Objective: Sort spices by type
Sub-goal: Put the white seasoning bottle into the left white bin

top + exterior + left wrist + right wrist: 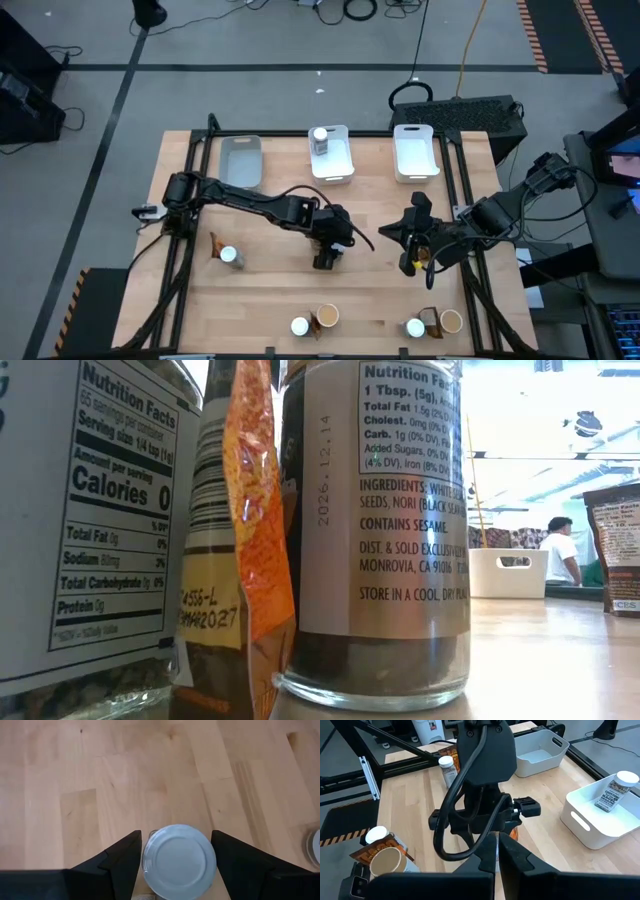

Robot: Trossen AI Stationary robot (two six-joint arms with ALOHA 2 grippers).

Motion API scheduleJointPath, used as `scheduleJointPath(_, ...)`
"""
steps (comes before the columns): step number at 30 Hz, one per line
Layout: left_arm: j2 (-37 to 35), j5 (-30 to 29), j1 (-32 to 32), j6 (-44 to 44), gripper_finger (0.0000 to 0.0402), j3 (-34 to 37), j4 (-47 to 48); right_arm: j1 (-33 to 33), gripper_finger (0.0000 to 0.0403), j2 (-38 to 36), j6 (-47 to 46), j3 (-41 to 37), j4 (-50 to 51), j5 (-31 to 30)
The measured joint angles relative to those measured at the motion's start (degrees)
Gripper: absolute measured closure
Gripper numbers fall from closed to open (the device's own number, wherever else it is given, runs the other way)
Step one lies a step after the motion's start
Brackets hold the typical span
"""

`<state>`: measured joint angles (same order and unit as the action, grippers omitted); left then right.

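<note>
Left gripper [327, 260] over mid-bench, fingers [120, 860] astride a white-capped jar [180, 861], one on each side of the cap, close against it. Right gripper [408, 262] toward the bench's right side, fingers [485, 855] pressed together, holding nothing, pointed at the left arm.

Another white-capped jar [320, 140] standing in the middle white tray [338, 170] at the far edge; grey tray [240, 162] to its left, second white tray [417, 155] to its right.

Jar and brown pouch [224, 252] near the left edge. More jars, tan-topped tubs [326, 318] and pouches along the near edge.
</note>
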<state>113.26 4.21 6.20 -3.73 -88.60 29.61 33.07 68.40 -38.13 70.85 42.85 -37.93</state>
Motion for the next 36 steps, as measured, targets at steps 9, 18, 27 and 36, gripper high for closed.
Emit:
scheduleJointPath(9,0.0,0.2,0.0,0.02,0.0159,0.0,1.47,-0.43,0.0403,0.0,-0.09,-0.01,0.46,0.45)
scheduleJointPath(18,0.0,2.34,0.44,-4.29,0.0159,0.0,2.37,-0.43,0.0403,0.0,-0.15,-0.01,0.79,0.5)
scheduleJointPath(27,0.01,2.31,0.44,-4.54,0.016,0.0,2.25,-0.43,0.0403,0.0,-2.25,-0.01,0.77,0.52)
scheduleJointPath(36,0.0,1.79,0.44,-4.52,0.016,0.0,2.45,-0.43,0.0403,0.0,-3.21,-0.01,0.77,0.52)
